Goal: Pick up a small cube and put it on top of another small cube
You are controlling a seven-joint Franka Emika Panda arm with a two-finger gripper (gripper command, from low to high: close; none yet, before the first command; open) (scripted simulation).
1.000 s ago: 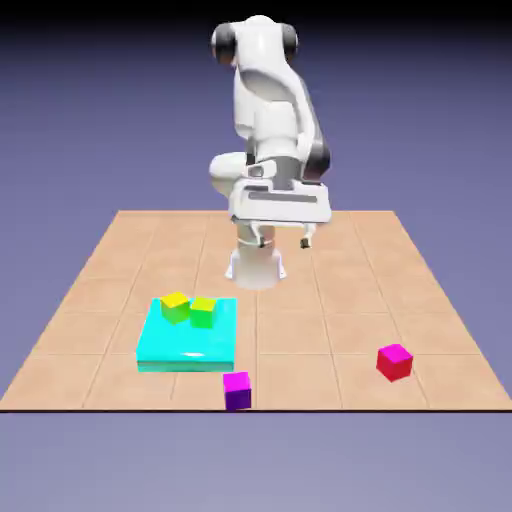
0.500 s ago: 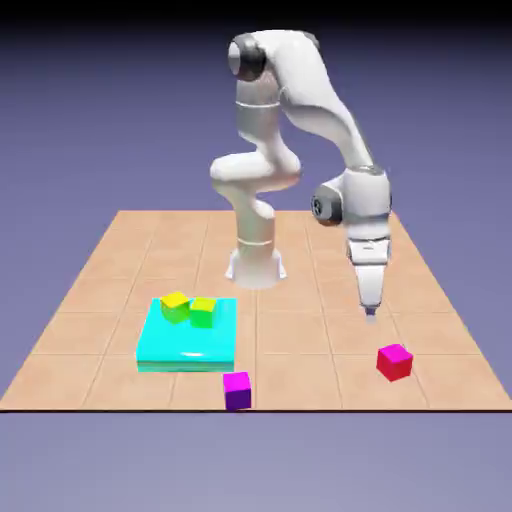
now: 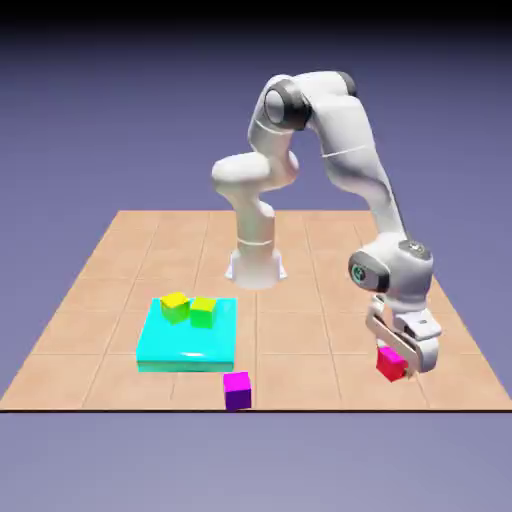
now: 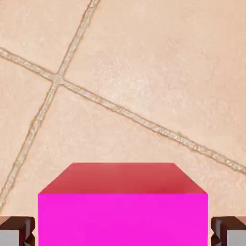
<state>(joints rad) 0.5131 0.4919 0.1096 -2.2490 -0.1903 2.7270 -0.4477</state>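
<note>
The small crimson-red cube point(image 3: 389, 366) rests on the tiled table near the front edge, at the exterior view's right. My gripper point(image 3: 397, 358) has come down over it, and its fingers sit on either side of the cube. In the hand view the cube point(image 4: 123, 202) fills the bottom middle, with a grey fingertip point(image 4: 17, 233) standing just off its left face and the other fingertip point(image 4: 229, 233) just off its right face. The gripper point(image 4: 123, 238) is still open around this cube, which still sits on the tiles.
A magenta-purple cube point(image 3: 237, 390) lies at the table's front edge near the middle. A flat cyan block point(image 3: 188, 345) at the exterior view's left carries a yellow cube point(image 3: 175, 306) and a green cube point(image 3: 203, 312). The robot's base point(image 3: 256, 265) stands behind.
The arm swung from above the base out to the exterior view's right and dropped onto the red cube. The jaws are still open around it.
</note>
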